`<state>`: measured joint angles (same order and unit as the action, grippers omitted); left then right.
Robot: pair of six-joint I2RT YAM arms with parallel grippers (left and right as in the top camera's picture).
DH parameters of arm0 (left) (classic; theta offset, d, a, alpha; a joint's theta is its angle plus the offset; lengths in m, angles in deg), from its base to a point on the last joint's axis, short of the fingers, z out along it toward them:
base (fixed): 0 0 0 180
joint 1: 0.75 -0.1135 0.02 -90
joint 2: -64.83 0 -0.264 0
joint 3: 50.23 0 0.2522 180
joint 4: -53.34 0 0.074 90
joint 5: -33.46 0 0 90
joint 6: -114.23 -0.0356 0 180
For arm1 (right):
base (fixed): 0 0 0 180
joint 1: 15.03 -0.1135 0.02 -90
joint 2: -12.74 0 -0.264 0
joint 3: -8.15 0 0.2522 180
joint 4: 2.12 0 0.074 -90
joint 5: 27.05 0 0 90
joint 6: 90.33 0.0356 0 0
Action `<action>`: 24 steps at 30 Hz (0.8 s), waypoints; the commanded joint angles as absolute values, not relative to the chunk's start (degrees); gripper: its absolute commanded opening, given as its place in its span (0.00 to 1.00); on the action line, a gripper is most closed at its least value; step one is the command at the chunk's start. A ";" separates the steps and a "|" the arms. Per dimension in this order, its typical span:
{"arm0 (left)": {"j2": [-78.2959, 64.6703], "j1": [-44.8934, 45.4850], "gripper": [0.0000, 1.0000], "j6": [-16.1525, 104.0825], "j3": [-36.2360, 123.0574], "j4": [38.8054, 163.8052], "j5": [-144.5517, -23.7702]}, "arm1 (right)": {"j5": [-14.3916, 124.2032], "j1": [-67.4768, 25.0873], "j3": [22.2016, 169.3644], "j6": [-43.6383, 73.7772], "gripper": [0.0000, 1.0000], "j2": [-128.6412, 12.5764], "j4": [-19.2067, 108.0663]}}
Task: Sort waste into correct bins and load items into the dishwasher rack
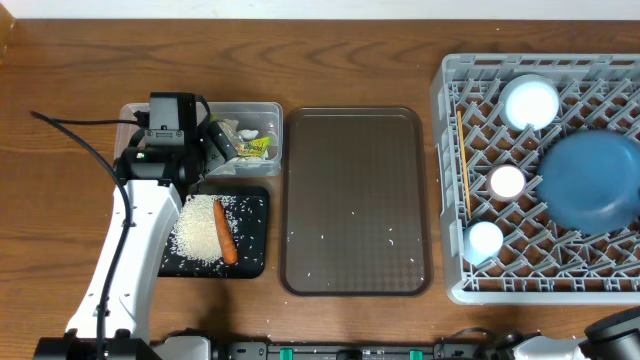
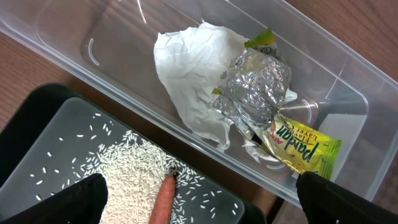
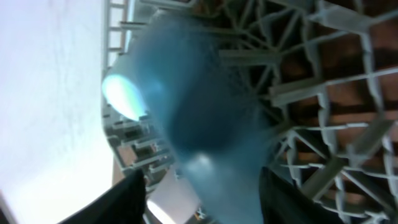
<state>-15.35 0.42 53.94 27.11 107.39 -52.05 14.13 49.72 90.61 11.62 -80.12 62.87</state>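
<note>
Showing the table from above, the overhead view places the left gripper (image 1: 214, 148) over the clear rectangular plastic box (image 1: 262, 108), its fingers (image 2: 81, 202) spread wide with nothing between them. Inside that box lies the crumpled white paper with a yellow-green wrapper (image 2: 193, 81), with creased silver foil (image 2: 255, 87) against it. Just beside the box, the shallow black rectangular tray (image 1: 252, 262) carries a heap of loose white rice grains (image 1: 198, 232) and the small orange carrot (image 1: 226, 238), which lies against the heap. The larger brown serving tray (image 1: 355, 130) at centre bears a few stray white grains. In the large square grey plastic crate (image 1: 452, 292) at right sit the large round blue plate (image 1: 590, 180), the white bowl (image 1: 528, 102), the pinkish-white cup (image 1: 507, 181), the light blue cup (image 1: 485, 240) and two wooden chopsticks (image 1: 463, 165), the last along the wall nearest the brown tray. The right gripper (image 3: 200, 186) shows its jaws parted, clamping nothing; a blurred blue shape (image 3: 186, 112) lies ahead of them against the crate's lattice.
</note>
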 commanded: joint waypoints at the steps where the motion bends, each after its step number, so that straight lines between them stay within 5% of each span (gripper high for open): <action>1: -15.22 0.22 1.00 53.37 27.52 107.55 -51.35 | 16.69 50.46 92.65 12.51 0.67 -80.14 63.22; 8: -15.22 0.22 1.00 53.37 27.52 107.55 -51.35 | 17.19 48.23 100.34 11.31 0.99 -80.14 66.69; 14: -15.22 0.22 1.00 53.37 27.52 107.55 -51.35 | 12.40 37.50 109.21 -2.22 0.99 -80.14 73.66; 24: -15.22 0.22 1.00 53.37 27.52 107.55 -51.35 | 48.01 6.16 123.05 -3.60 0.99 -79.79 85.75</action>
